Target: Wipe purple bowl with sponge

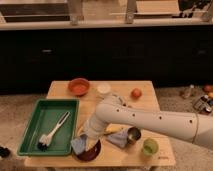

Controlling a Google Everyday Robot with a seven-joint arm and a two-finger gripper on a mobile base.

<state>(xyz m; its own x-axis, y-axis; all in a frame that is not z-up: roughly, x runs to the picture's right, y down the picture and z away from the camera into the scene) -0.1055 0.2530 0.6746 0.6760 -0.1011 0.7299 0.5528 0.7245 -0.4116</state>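
We see the gripper (87, 141) low over the table, the purple bowl (94, 153) directly beneath it and the bluish sponge (78, 144) at its tip, though we cannot tell whether it is clamped.

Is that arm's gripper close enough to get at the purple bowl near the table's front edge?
Probably yes. The gripper hangs right over the purple bowl, with the sponge at its rim, and nothing seems to stand between them.
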